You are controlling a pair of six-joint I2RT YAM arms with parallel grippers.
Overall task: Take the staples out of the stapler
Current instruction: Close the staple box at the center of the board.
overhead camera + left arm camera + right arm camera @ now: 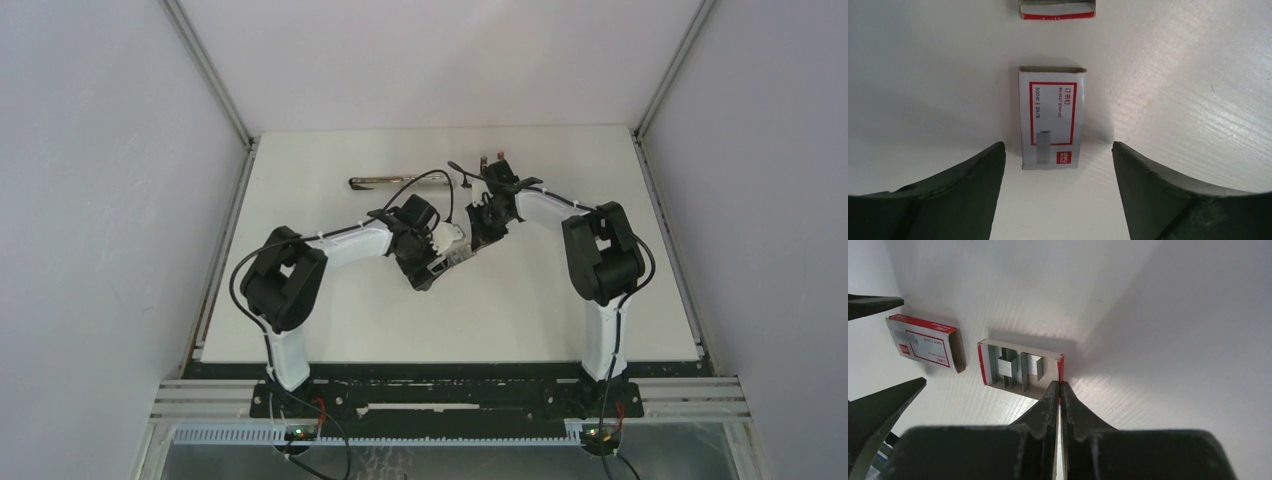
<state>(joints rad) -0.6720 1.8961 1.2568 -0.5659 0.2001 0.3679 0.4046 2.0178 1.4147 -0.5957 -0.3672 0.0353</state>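
Note:
The stapler [398, 182] lies flat on the table at the back, behind the left gripper, left of the right one and apart from them; no wrist view shows it. My right gripper [1059, 385] is shut, pinching the red end wall of an open cardboard tray [989, 370] that holds several silver staple strips [1015, 367]. My left gripper [1058, 146] is open and empty, its fingers either side of the near end of the grey-and-red box sleeve [1052, 120], not touching it. In the top view the left gripper [440, 262] and right gripper [480, 235] meet mid-table.
The sleeve [928, 342] lies just left of the tray on the white table [330, 320]. The tray's end shows at the top of the left wrist view [1057, 9]. The left gripper's fingers [883, 405] show in the right wrist view. White walls enclose the table.

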